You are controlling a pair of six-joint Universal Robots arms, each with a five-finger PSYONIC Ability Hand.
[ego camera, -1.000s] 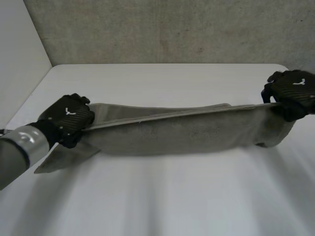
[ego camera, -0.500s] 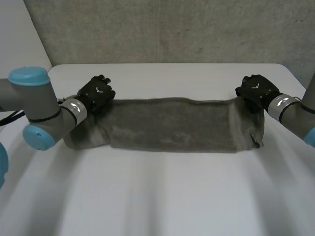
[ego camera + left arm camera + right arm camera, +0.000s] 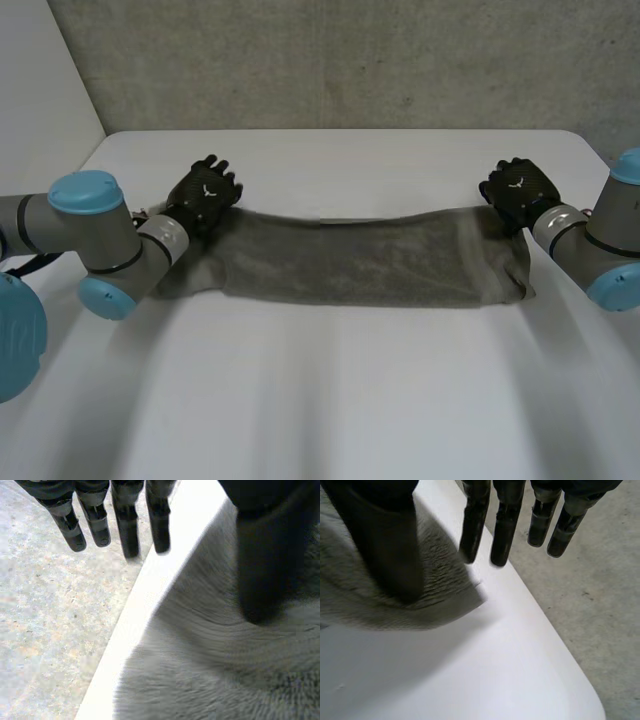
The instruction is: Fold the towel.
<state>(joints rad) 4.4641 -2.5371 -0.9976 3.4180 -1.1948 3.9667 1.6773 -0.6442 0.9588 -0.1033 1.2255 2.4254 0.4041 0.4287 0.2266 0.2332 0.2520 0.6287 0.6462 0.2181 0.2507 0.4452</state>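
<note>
Both far towel (image 3: 370, 262) corners: left hand (image 3: 205, 192), right hand (image 3: 520, 188), straight-fingered.

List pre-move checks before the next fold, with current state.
1. Left hand open, fingers straight: ok.
2. Right hand open, fingers straight: ok.
3. Thumbs clear of the towel: not ok, each sits over a far corner.
4. Towel lying flat on the table as a long strip: ok.
5. Layer edges aligned at the ends: not ok, the end by the left hand looks uneven.
</note>
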